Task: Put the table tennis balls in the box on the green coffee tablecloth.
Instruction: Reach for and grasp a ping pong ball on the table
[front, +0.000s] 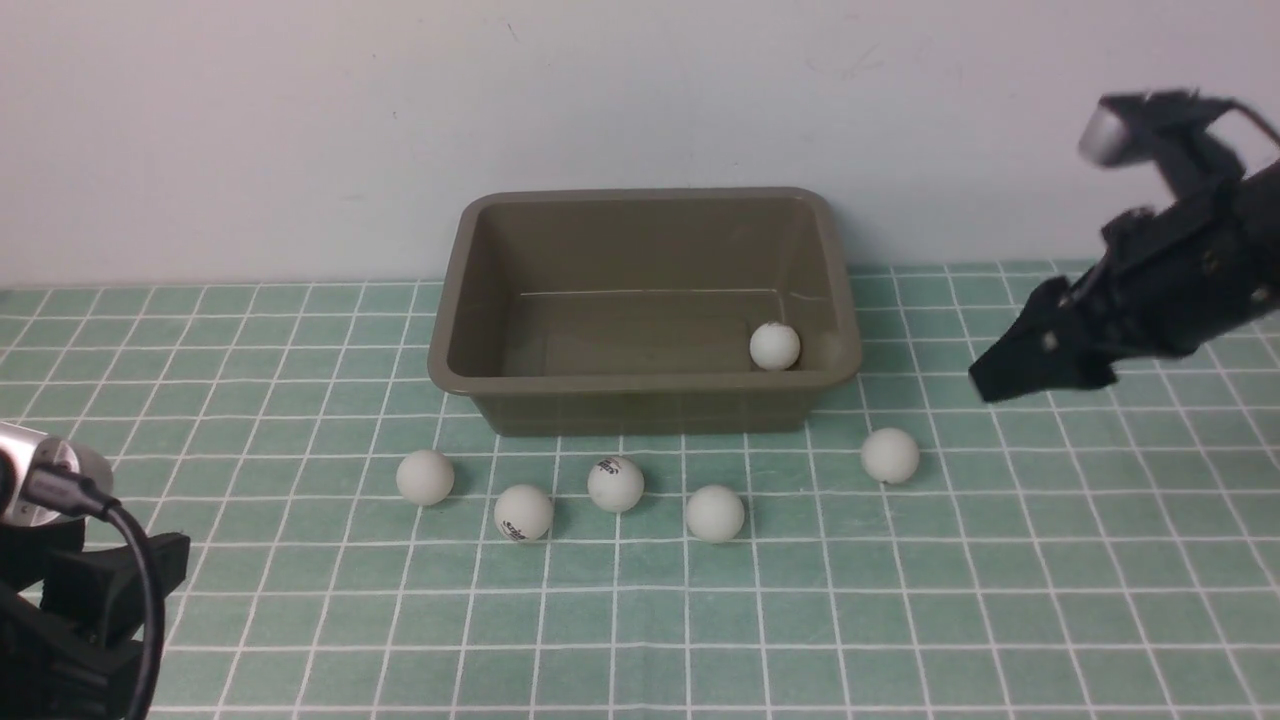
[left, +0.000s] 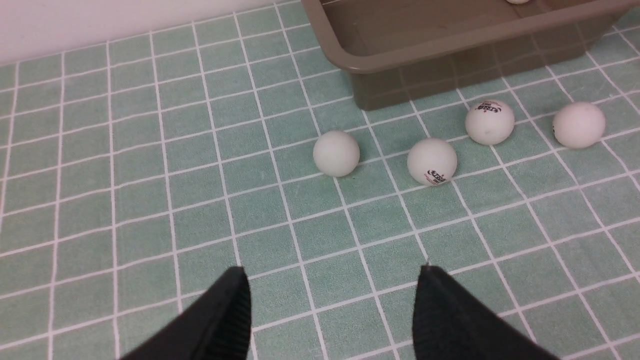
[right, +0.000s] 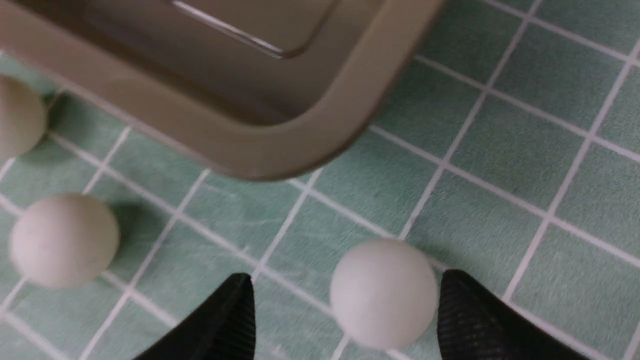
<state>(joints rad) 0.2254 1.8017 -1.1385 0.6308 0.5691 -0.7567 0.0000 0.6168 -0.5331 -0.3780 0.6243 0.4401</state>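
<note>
The olive-brown box (front: 445, 360) stands on the green coffee tablecloth (front: 700, 620) against the wall, with one table tennis ball (front: 775, 346) in its front right corner. Several more white balls lie on the cloth in front of it, from the leftmost (front: 425, 476) to the rightmost (front: 889, 455). My right gripper (front: 990, 383) hangs open above the cloth, right of the box. In the right wrist view a ball (right: 384, 292) shows between its spread fingers (right: 225, 320), untouched. My left gripper (left: 332, 272) is open and empty, high above the cloth at the near left, short of the nearest ball (left: 336, 153).
A plain white wall rises right behind the box. In the left wrist view the box's rim (left: 360, 62) lies beyond two logo-printed balls (left: 432, 161) (left: 489, 122). Bare cloth stretches across the front and both sides.
</note>
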